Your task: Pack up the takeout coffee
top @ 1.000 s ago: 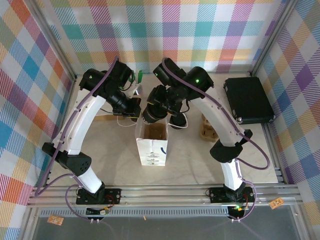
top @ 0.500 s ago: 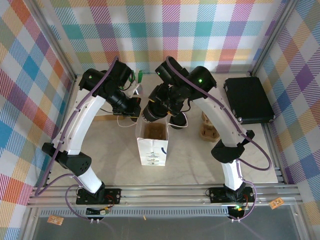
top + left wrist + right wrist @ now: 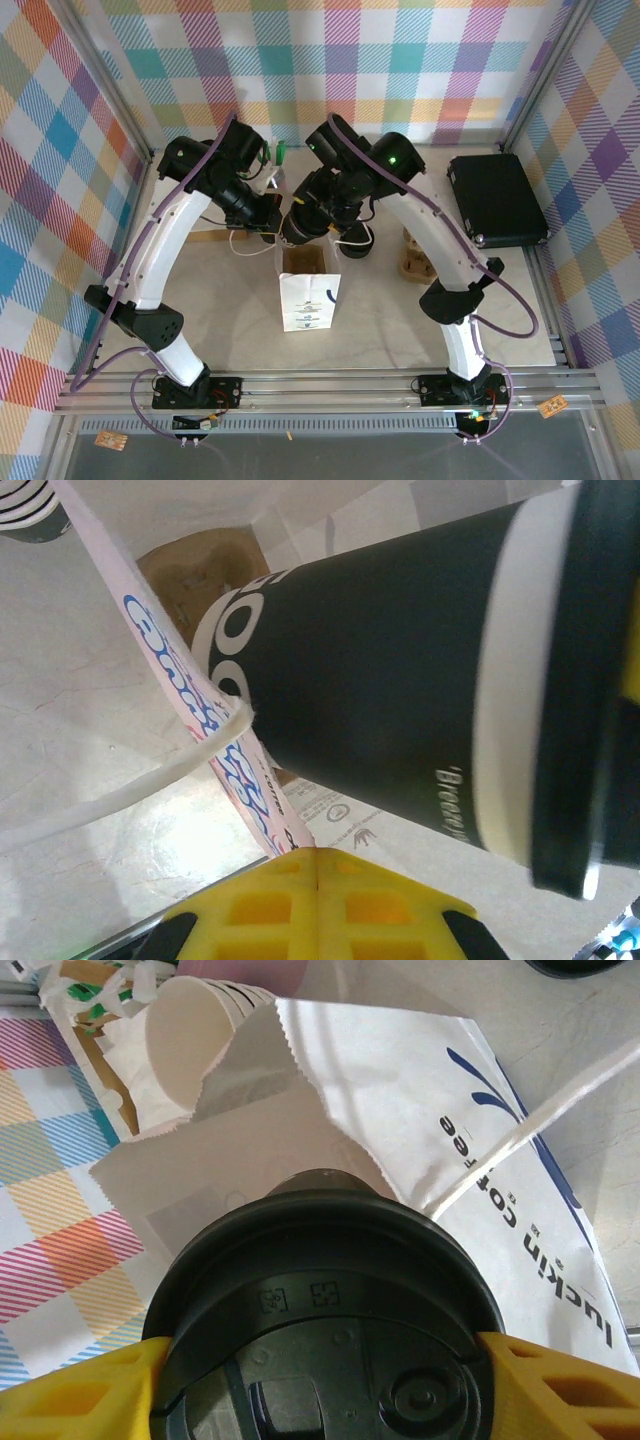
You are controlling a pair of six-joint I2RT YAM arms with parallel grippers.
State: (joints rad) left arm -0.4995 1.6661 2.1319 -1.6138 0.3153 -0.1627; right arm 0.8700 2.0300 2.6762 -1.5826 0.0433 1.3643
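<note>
Plaid walls [image 3: 350, 60] in many colours close off a pale table [image 3: 400, 330], and over the middle of it hangs the takeout coffee [image 3: 400, 670], a dark paper cup with a cream band under its round black lid. I have it in my right gripper [image 3: 320, 1390]: the two yellow fingers [image 3: 80, 1390] press against opposite sides of the lid, so the jaws stand fairly wide and full of cup. The cup is tilted, lid toward the far wall and base pointing down at the open mouth of the white paper bag [image 3: 308, 295]; whether the base has passed the rim I cannot tell. The bag stands upright on the table below the cup, its blue logo facing the near edge and a brown insert lying on its floor. My left gripper [image 3: 315, 855] is closed tight, and the bag's rim on that side runs straight down into its tips, pinched there, with a white paper handle [image 3: 120, 790] looping off beside it. Just behind the bag, in the right wrist view, sits a stack of white paper cups [image 3: 185, 1045]. Right of the bag, near my right arm, a brown cardboard carrier [image 3: 415, 262] rests on the table, and well apart at the right edge lies a black case [image 3: 497, 198].
</note>
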